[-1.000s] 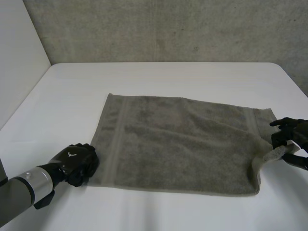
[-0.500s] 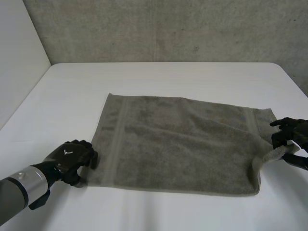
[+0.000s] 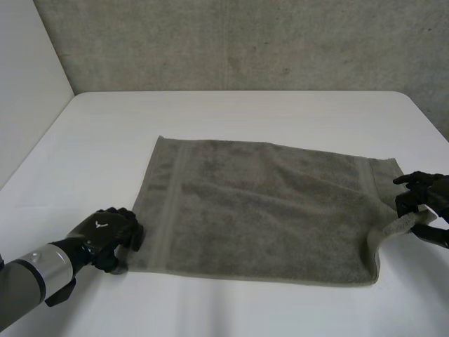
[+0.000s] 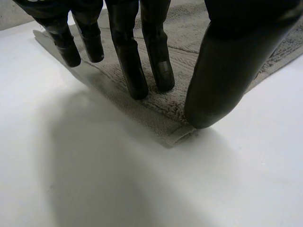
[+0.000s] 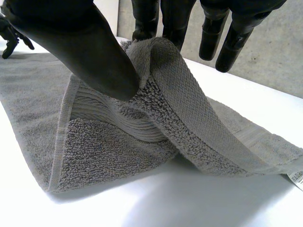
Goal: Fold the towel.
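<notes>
A grey-green towel lies spread flat on the white table. My left hand is at its near left corner. In the left wrist view the fingers stand fairly straight with their tips on the towel, and the thumb presses down near the corner, which lies flat. My right hand is at the near right corner. There the thumb and fingers pinch a raised fold of the towel, lifted well off the table.
A grey wall runs behind the table and a white panel stands at the left. Bare white table surrounds the towel on all sides. My left hand shows small at the far end of the cloth in the right wrist view.
My left hand has loosened from a tight curl at the near left corner and now rests its fingertips on the flat cloth. The right hand keeps its hold and has not moved.
</notes>
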You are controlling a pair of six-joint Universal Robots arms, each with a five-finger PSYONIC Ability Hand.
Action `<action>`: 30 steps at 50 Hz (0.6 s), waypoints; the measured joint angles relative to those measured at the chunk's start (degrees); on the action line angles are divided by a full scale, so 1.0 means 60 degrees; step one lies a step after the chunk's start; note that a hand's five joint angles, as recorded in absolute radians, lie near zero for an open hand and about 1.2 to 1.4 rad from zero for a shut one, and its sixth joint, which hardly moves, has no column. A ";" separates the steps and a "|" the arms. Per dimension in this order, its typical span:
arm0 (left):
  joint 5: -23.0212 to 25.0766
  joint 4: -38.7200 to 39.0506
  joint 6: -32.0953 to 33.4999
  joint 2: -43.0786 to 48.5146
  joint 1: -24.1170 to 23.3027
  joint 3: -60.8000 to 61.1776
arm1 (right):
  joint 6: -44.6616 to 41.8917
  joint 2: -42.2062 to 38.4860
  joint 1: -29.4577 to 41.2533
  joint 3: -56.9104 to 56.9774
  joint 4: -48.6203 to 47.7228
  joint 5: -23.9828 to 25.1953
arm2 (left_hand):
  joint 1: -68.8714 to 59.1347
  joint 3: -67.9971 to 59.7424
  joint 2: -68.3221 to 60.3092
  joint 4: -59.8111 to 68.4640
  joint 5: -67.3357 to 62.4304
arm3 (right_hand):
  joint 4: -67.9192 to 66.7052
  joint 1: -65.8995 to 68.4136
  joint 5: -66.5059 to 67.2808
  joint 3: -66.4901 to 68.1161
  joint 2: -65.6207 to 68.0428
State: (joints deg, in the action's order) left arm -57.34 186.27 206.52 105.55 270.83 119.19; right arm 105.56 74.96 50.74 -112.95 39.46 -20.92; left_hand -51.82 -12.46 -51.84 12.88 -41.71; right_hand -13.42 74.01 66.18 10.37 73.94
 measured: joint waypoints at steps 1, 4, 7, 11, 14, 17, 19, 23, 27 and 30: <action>-0.0003 0.0029 0.0001 0.0041 -0.0007 -0.0004 | 0.0000 0.0000 0.0000 0.0000 0.0000 0.0000 | -0.0323 0.0000 -0.0335 0.0000 -0.0306 | 0.0001 0.0000 0.0000 0.0000 0.0000; -0.0015 0.0087 0.0002 0.0162 -0.0031 -0.0021 | 0.0000 0.0000 -0.0001 0.0000 0.0000 0.0000 | -0.1113 0.0000 -0.1132 0.0000 -0.1131 | 0.0000 0.0000 0.0000 0.0001 0.0000; -0.0036 0.0137 0.0003 0.0296 -0.0058 -0.0054 | 0.0000 0.0000 -0.0002 0.0000 0.0000 0.0000 | -0.2135 0.0000 -0.2200 0.0000 -0.2238 | 0.0000 0.0000 0.0000 0.0001 -0.0004; -0.0050 0.0167 0.0003 0.0416 -0.0099 -0.0082 | 0.0000 -0.0002 -0.0004 0.0001 0.0000 0.0000 | -0.3323 0.0000 -0.3613 0.0000 -0.3649 | 0.0000 0.0000 0.0000 0.0001 -0.0004; -0.0061 0.0171 0.0003 0.0492 -0.0144 -0.0093 | 0.0000 -0.0002 -0.0005 0.0001 0.0001 0.0000 | -0.3739 0.0000 -0.3926 0.0000 -0.4019 | 0.0000 0.0000 0.0000 0.0001 -0.0004; -0.0076 0.0157 0.0003 0.0522 -0.0192 -0.0102 | 0.0000 -0.0001 -0.0005 0.0001 0.0010 0.0000 | -0.3745 0.0000 -0.3927 0.0000 -0.4031 | 0.0000 0.0000 0.0000 0.0000 -0.0004; -0.0085 0.0139 0.0003 0.0516 -0.0219 -0.0115 | 0.0000 0.0000 -0.0005 0.0001 0.0016 0.0000 | -0.3745 0.0000 -0.3927 0.0000 -0.4049 | 0.0001 0.0000 0.0000 0.0001 -0.0004; -0.0103 0.0086 0.0003 0.0431 -0.0272 -0.0180 | 0.0000 0.0001 -0.0005 0.0001 0.0031 0.0000 | -0.3758 0.0000 -0.3928 0.0000 -0.4049 | 0.0000 0.0000 0.0000 0.0001 -0.0004; -0.0118 0.0031 -0.0001 0.0196 -0.0284 -0.0239 | 0.0000 0.0001 -0.0010 0.0001 0.0041 0.0000 | -0.3792 0.0000 -0.3928 0.0000 -0.4049 | 0.0000 0.0000 0.0000 0.0001 -0.0004; -0.0120 -0.0022 -0.0007 -0.0106 -0.0283 -0.0263 | 0.0000 0.0002 -0.0014 0.0004 0.0044 0.0000 | -0.3803 0.0000 -0.3928 0.0000 -0.4049 | 0.0000 0.0000 0.0000 0.0001 -0.0004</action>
State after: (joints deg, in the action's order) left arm -58.05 186.14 206.48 104.92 269.13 117.62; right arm 105.56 74.97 50.66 -112.92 39.72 -20.92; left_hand -74.64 -12.46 -75.41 12.88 -66.00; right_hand -13.42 74.01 66.18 10.38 73.92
